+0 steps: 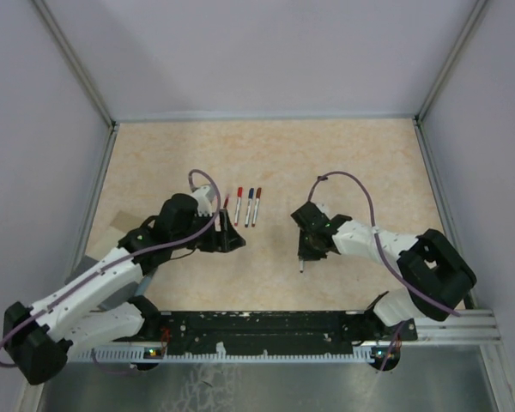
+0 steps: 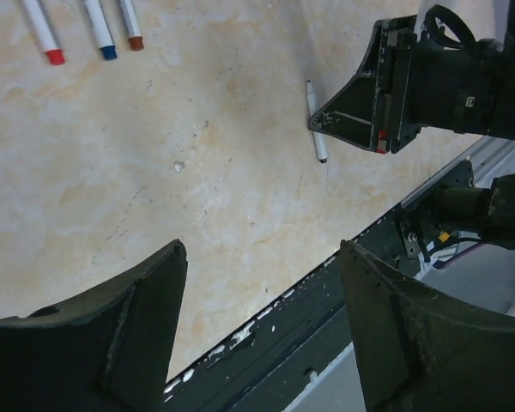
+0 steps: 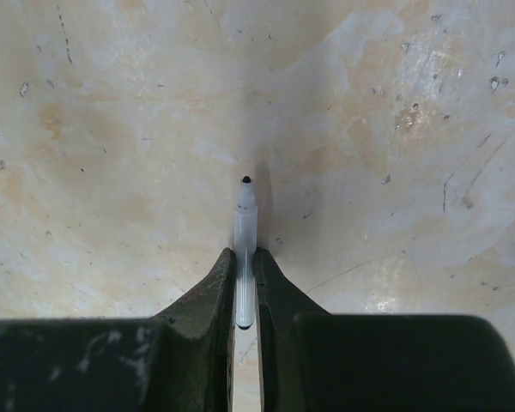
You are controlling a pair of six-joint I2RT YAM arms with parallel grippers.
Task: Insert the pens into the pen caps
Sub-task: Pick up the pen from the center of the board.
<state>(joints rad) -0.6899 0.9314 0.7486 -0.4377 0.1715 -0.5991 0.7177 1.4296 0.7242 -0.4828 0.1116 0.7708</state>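
Your left claw [image 1: 233,239] sits left of centre, well above the tabletop [image 1: 352,154]. Its jaws stand wide apart with nothing between them. In the left wrist view the two dark fingers [image 2: 129,335] frame only bare surface.

Just to its far side, three pens [image 1: 249,206] lie flat in a tight row, side by side. They run near to far with a slight tilt. From left to right they are the red pen [image 1: 238,206], the blue pen [image 1: 250,206] and the dark-red pen [image 1: 257,206]. The left wrist view catches only their coloured ends at its top left corner. None of them touches either claw.

Well apart from that row, right of centre, your right claw [image 1: 304,254] points down toward the near side. It is closed on a fourth pen [image 3: 245,219], pinching the white barrel between its fingertips [image 3: 210,287]. The front of this pen sticks out past the fingertips and its small black tip is bare. The top view shows the pen's back end pointing toward the near edge, below the claw. From these views you cannot tell whether the tip touches the tabletop or hangs just above it. The left wrist view shows the same pen jutting from the right claw, across open tabletop from the left one.
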